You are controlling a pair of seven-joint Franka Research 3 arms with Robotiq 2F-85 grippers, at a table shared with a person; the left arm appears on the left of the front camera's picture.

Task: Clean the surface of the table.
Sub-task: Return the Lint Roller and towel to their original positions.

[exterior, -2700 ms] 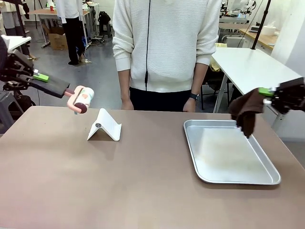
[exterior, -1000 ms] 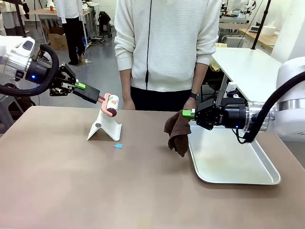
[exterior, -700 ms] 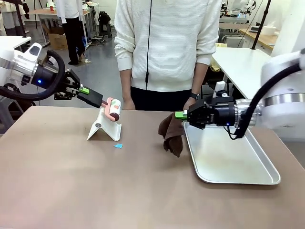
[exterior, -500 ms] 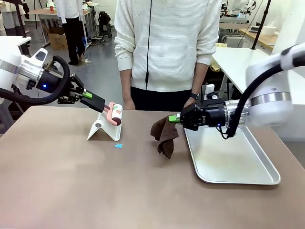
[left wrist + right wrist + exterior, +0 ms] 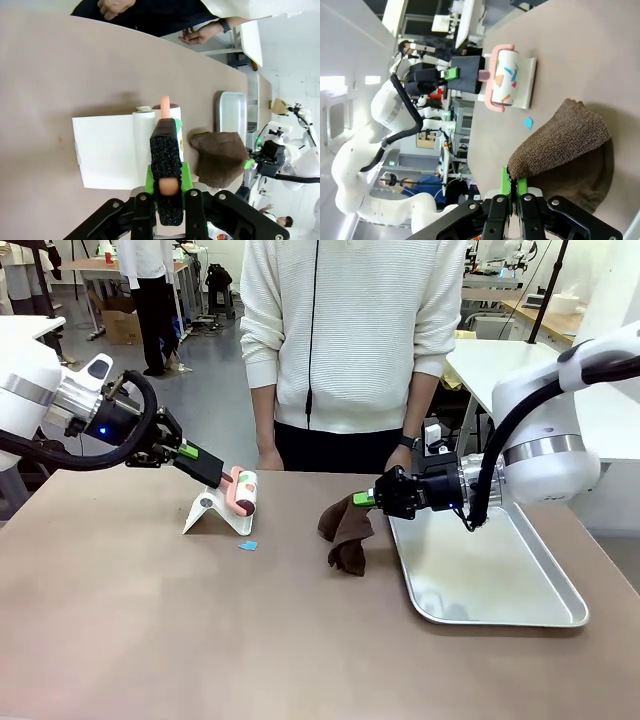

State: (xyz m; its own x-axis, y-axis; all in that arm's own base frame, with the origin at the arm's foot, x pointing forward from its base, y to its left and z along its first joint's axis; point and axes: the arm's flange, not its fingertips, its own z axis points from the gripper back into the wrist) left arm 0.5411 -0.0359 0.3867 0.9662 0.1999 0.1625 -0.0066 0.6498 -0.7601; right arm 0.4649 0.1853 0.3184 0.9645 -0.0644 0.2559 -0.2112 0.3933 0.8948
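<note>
The brownish table (image 5: 200,640) runs across the front view. My left gripper (image 5: 189,452) is shut on the black handle (image 5: 165,155) of a pink-framed lint roller (image 5: 243,492). The roll hangs at the right side of a white folded stand (image 5: 214,514); contact is unclear. My right gripper (image 5: 365,499) is shut on a brown cloth (image 5: 346,534), whose lower end rests on the table just left of the tray. In the right wrist view, the cloth (image 5: 565,145) drapes from my right gripper (image 5: 511,184). In the left wrist view, my left gripper (image 5: 166,173) points at the stand (image 5: 105,155).
A steel tray (image 5: 480,565) lies at the right. A small blue scrap (image 5: 247,545) lies on the table between stand and cloth, and the scrap (image 5: 527,121) shows from the right wrist. A person in a white sweater (image 5: 350,340) stands at the far edge, hands (image 5: 200,35) near the table.
My right gripper carried the cloth left off the tray and lowered it to the table. My left gripper brought the roller right and down to the stand. A blue scrap appeared on the table.
</note>
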